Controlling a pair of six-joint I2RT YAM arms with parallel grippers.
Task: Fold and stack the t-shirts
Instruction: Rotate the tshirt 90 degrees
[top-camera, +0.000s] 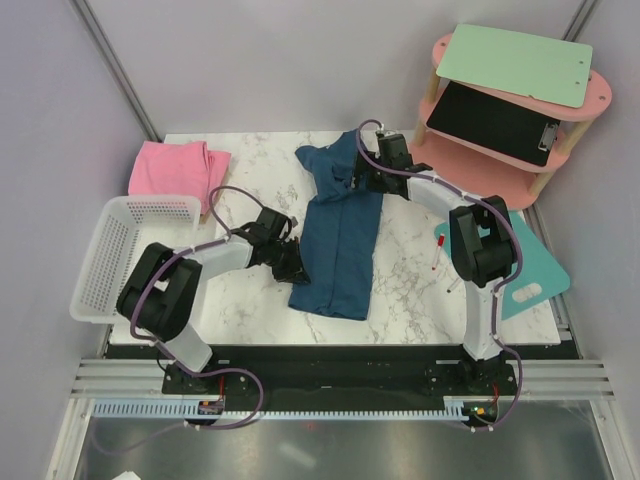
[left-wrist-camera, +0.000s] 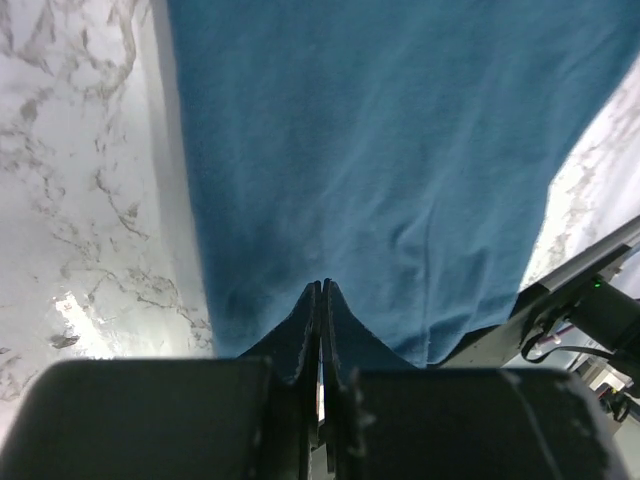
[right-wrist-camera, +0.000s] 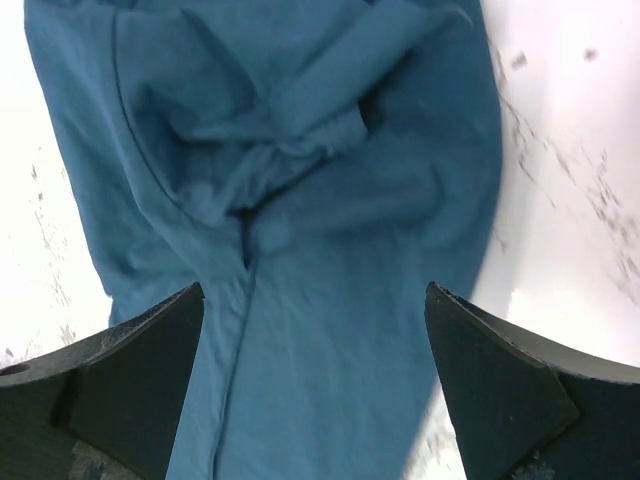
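The dark teal t-shirt (top-camera: 340, 240) lies lengthwise in the middle of the marble table, folded narrow, with its collar end bunched at the far side. My left gripper (top-camera: 292, 265) sits at the shirt's near left edge. In the left wrist view its fingers (left-wrist-camera: 323, 285) are pressed together, tips into the teal cloth (left-wrist-camera: 380, 130). My right gripper (top-camera: 362, 180) hovers over the collar end. It stands wide open (right-wrist-camera: 312, 295), straddling the crumpled cloth (right-wrist-camera: 330, 200) with nothing held. The pink t-shirt (top-camera: 178, 170) lies folded at the far left corner.
A white basket (top-camera: 110, 250) stands at the left edge. At the far right is a pink shelf (top-camera: 520, 180) carrying a green clipboard (top-camera: 515, 62) and a black one (top-camera: 495, 120). A turquoise mat (top-camera: 530, 270) and a red pen (top-camera: 437, 255) lie at the right.
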